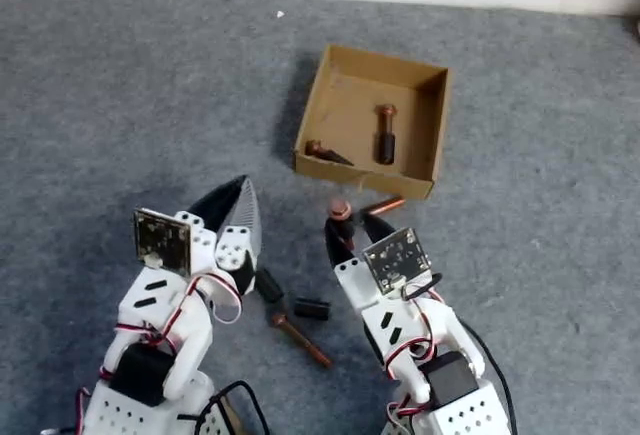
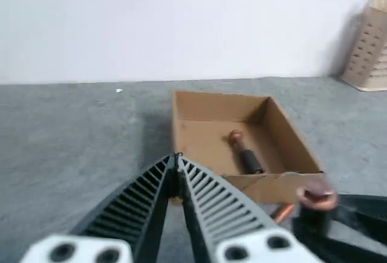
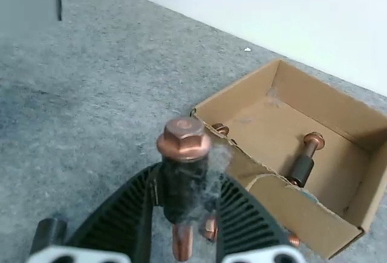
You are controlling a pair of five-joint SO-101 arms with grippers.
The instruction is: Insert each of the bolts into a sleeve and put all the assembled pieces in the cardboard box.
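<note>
My right gripper is shut on an assembled piece, a black sleeve with a copper bolt through it, held upright just short of the cardboard box. The bolt's head points up. Two assembled pieces lie in the box: one near the middle, one by the front left corner. My left gripper is shut and holds nothing, left of the box. A loose bolt lies by the box's front wall. Another bolt and two sleeves lie between the arms.
Grey carpet covers the table. A pale wall runs along the far edge behind the box. A perforated wooden holder stands far off to the right in the left wrist view.
</note>
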